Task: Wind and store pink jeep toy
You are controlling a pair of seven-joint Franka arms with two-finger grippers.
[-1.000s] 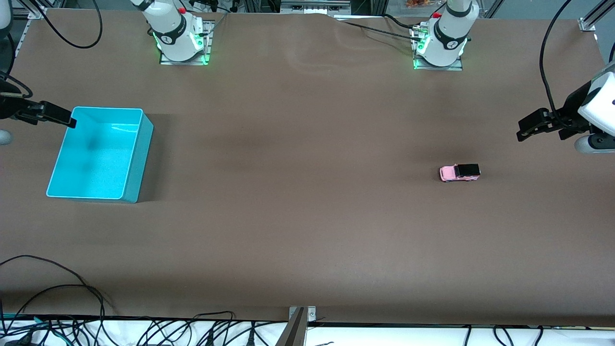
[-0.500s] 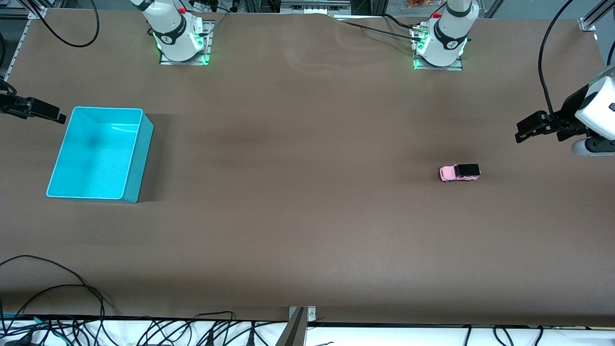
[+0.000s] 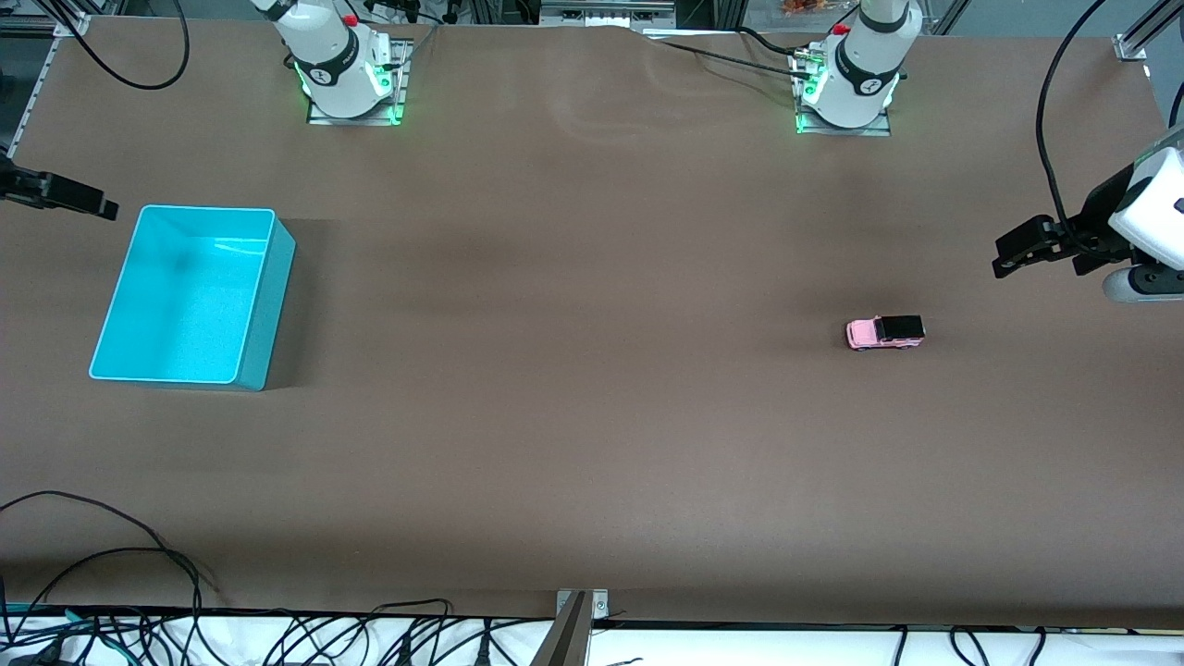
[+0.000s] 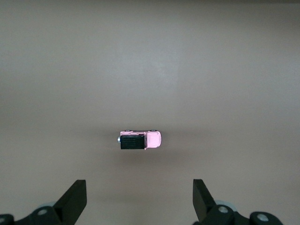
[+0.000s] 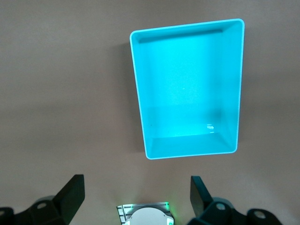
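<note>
pink jeep toy (image 3: pixel 885 332) sits on the table (image 3: pixel 592 416) toward the left arm's end, untouched. left gripper (image 3: pixel 1010 253) up over that end, fingers spread, empty. right gripper (image 3: pixel 88 203) spread, empty, just beside the turquoise bin (image 3: pixel 264 305), well apart from jeep

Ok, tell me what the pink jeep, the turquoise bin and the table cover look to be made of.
Pink jeep toy: likely moulded plastic or painted metal; smooth pink body, matte black roof; the look leaves it open.
Turquoise bin: probably rigid plastic; thin even walls, rounded corners, a small glossy highlight inside.
Table cover: apparently a matte brown sheet or mat; no glare, a slight ripple near the arm bases.
</note>
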